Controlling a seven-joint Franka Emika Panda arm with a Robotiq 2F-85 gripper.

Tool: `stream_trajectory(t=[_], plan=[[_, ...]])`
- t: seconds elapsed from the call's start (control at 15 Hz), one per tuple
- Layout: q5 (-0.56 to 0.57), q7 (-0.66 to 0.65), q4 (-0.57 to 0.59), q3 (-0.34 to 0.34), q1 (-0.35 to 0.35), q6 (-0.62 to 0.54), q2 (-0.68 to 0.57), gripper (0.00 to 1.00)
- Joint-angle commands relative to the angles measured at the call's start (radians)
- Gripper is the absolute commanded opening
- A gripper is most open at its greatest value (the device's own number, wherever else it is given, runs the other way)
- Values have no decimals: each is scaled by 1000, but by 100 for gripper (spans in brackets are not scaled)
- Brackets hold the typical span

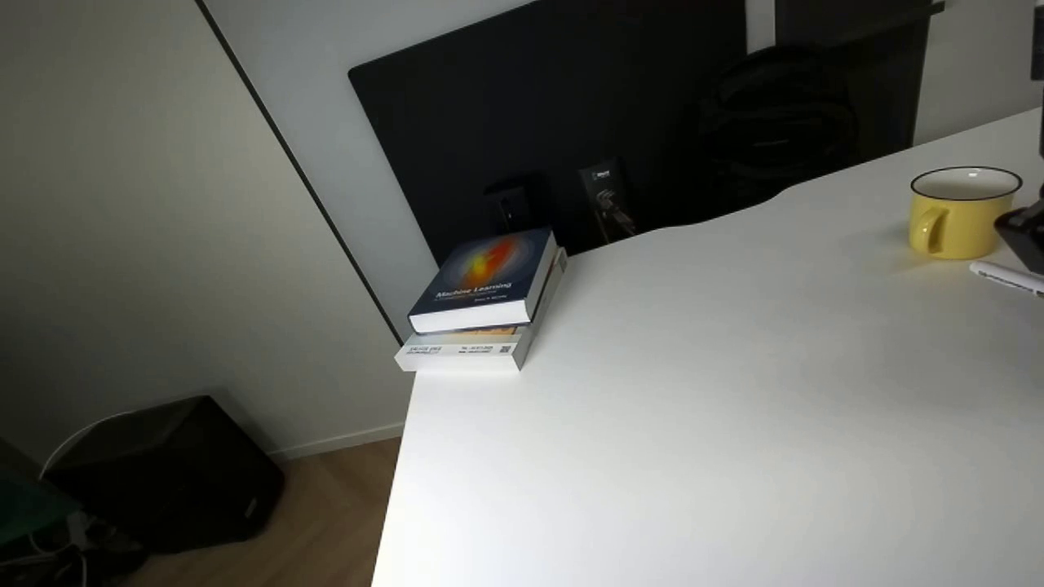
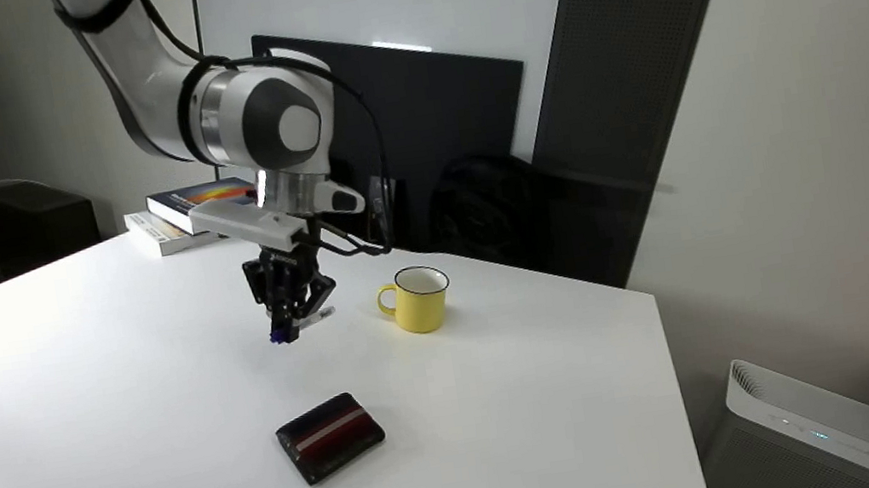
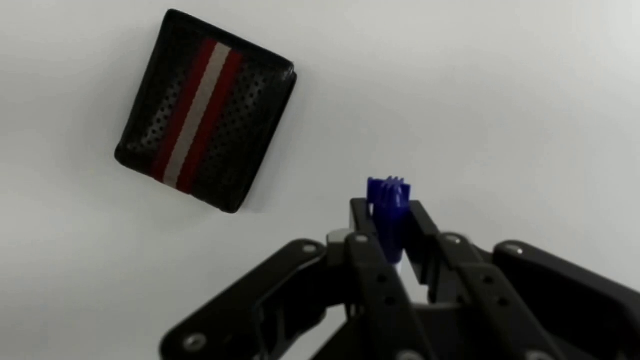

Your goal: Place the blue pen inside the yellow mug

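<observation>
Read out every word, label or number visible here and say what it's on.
"Machine Learning": front cover of the dark blue book.
Smaller lines below it: too small to read.
White book beneath: spine lettering too small.
Blue pen: barrel print too small.
Upright dark box, black bag, black floor box, grey appliance: marks too small or blurred.

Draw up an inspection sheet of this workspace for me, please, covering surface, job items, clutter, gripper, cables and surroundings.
Surface: white table, plain top.
Blue pen: held at its blue end; whether it touches the table, cannot tell.
Yellow mug: upright on the table, pen outside it.
Clutter: striped wallet on the table; dark blue book on a paler book at a table corner.
Gripper: closed on the pen.
Cables: black cable looping beside the arm.
Surroundings: black panel behind the table; pale appliance beside it.
</observation>
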State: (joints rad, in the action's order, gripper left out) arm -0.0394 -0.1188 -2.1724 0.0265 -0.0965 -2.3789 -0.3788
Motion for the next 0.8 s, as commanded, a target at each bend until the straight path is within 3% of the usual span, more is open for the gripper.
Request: stream_trajectory(t=[0.0, 0.27, 0.73], plan=[[-24, 58, 27, -17, 59, 135, 43, 5], [-37, 82, 110, -10, 101, 248, 9, 5], [-37, 112, 264, -8, 127, 317, -102, 5]])
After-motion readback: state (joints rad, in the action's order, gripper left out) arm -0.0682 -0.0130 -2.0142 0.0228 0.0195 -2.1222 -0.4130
